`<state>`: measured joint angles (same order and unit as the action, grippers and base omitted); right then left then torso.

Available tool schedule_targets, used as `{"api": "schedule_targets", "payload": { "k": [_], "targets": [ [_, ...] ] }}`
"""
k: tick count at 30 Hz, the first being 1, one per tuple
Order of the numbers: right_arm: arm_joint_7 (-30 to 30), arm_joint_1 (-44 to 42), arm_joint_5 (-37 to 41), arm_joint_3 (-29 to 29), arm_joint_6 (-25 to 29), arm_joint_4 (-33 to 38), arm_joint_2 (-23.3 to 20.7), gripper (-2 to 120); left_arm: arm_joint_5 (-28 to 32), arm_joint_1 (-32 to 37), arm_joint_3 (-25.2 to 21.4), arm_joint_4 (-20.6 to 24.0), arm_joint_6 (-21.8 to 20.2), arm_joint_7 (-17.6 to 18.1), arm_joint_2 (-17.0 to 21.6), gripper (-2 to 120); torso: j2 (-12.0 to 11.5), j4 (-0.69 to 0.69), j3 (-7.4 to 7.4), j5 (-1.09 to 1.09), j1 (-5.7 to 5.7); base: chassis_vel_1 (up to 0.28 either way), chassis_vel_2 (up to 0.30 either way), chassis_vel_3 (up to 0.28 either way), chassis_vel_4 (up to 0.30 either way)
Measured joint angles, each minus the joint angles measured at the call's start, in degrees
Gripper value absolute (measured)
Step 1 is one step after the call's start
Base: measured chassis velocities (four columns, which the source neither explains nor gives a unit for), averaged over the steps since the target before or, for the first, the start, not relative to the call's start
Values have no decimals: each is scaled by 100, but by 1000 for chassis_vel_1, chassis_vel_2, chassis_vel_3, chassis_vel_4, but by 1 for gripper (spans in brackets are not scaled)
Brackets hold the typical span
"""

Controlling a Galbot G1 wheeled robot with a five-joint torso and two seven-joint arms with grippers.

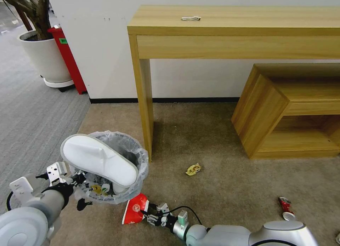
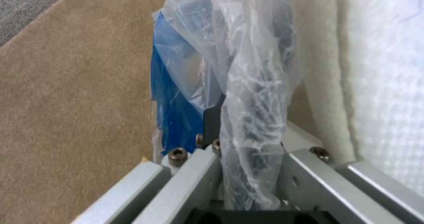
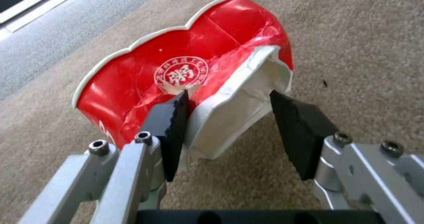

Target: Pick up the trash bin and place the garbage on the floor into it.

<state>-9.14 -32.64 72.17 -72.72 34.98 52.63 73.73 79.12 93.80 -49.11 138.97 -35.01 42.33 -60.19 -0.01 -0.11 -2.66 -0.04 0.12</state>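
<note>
Slipper atop bin; carton just right of bin.

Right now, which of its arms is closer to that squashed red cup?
The right. Its tool is open around the red cup's torn rim, while the left tool grips the trash bin's edge beside it.

I see the bag-lined bin tilted, white slipper lying across its rim. Crushed red carton just beside it; yellow wrapper, red can lie on carpet.
</note>
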Motion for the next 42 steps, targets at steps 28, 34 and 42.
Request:
{"api": "schedule_targets", "payload": {
  "k": [28,34,42],
  "targets": [
    [-2,48,-112,-42,58,-31,-21,0,-41,-83,122,-64,48,-24,6,0,0,1,0,5,0,0,0,0,0],
    [-9,42,-178,56,117,14,-131,0,-83,-82,153,-83,48,-24,-19,0,0,1,0,5,0,0,0,0,0],
    [-54,101,-374,293,281,277,-662,0,-224,-85,263,-275,22,-39,-31,0,1,1,0,4,0,0,0,0,0]
  ]
}}
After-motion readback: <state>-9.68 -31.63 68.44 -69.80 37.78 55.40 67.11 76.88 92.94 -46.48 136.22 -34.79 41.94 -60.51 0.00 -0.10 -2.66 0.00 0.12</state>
